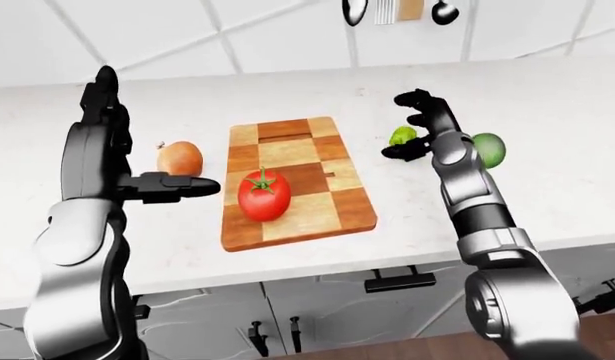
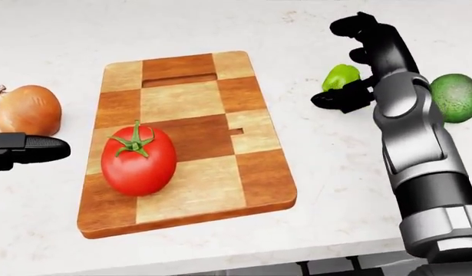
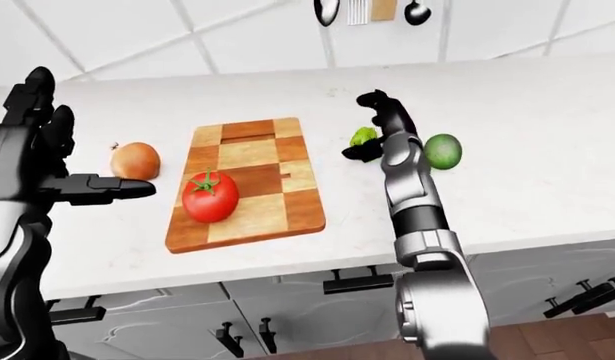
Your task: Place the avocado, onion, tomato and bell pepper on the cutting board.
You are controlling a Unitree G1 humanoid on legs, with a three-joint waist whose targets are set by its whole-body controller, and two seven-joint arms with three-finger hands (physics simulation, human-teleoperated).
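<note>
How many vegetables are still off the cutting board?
3: the onion left of the cutting board, and the bell pepper and avocado on its right. Only the tomato is on it.

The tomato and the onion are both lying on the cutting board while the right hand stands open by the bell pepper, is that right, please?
Not quite: only the tomato lies on the cutting board. The head view shows the onion on the counter, left of the board. The right hand does stand open by the bell pepper.
</note>
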